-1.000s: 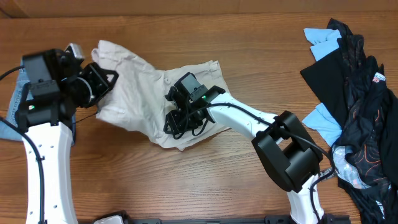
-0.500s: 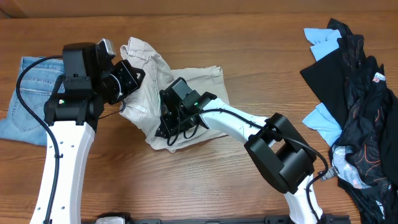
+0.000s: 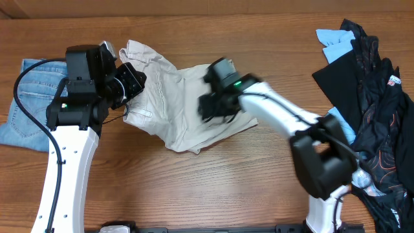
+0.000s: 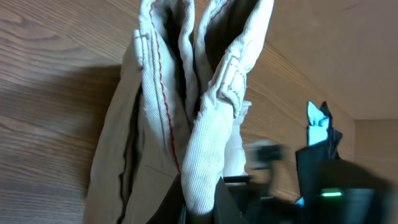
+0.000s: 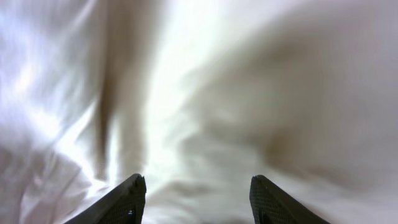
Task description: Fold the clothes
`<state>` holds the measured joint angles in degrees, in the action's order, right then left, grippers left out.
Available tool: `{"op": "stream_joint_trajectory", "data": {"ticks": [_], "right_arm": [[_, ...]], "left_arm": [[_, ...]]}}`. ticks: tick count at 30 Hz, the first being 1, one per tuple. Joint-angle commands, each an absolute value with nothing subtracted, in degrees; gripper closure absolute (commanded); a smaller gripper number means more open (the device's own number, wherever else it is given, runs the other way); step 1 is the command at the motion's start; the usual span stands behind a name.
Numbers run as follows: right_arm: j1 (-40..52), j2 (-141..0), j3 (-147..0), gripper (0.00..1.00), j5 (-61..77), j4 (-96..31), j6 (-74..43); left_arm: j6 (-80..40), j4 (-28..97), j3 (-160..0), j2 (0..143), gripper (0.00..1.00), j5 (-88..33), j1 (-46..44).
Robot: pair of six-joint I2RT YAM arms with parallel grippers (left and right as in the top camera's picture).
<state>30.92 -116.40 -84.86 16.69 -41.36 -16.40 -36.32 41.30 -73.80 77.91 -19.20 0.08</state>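
Shorts of beige khaki cotton (image 3: 178,110) lie crumpled near the middle of the brown wooden table (image 3: 226,188), between the two arms. From overhead, the left gripper (image 3: 131,85) sits at their left end, where the cloth is bunched and raised off the wood. That view does not show the grip itself. The left wrist camera does: the pincer is clamped tight on the waistband, and two thick folds of it rise side by side from the jaws. This view shows a sewn belt loop (image 4: 231,78) and a thin line of red stitching (image 4: 163,93).

The right gripper (image 3: 210,107) is motion-blurred from overhead, above the right half of the khaki shorts, and its opening cannot be read there. The right wrist camera shows its two black fingertips (image 5: 127,199) standing moderately apart, with smeared pale cloth filling the frame beyond them.

The overhead view takes in the surroundings. A pair of smaller light-blue denim shorts (image 3: 29,110) lies flat at the left edge, partly under the left arm. A heap of black and sky-blue garments (image 3: 372,110) lies at the far right, well apart from the khaki pair.
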Motion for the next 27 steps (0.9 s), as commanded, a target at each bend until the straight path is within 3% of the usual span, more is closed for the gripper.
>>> {"op": "stream_joint_trajectory", "data": {"ticks": [1, 9, 27], "right_arm": [[25.8, -111.5, -85.6, 0.42, 13.6, -43.8, -14.8], [19.3, -113.6, -85.6, 0.43, 12.9, -47.9, -11.5], [20.8, -122.7, -85.5, 0.44, 20.8, -49.9, -12.2]], "left_arm": [[-36.2, 40.6, -75.2, 78.0, 0.96, -17.1, -0.4], [-36.2, 40.0, -75.2, 78.2, 0.96, -15.9, -0.4], [-38.3, 36.4, -75.2, 82.2, 0.93, -16.8, -0.5]]}}
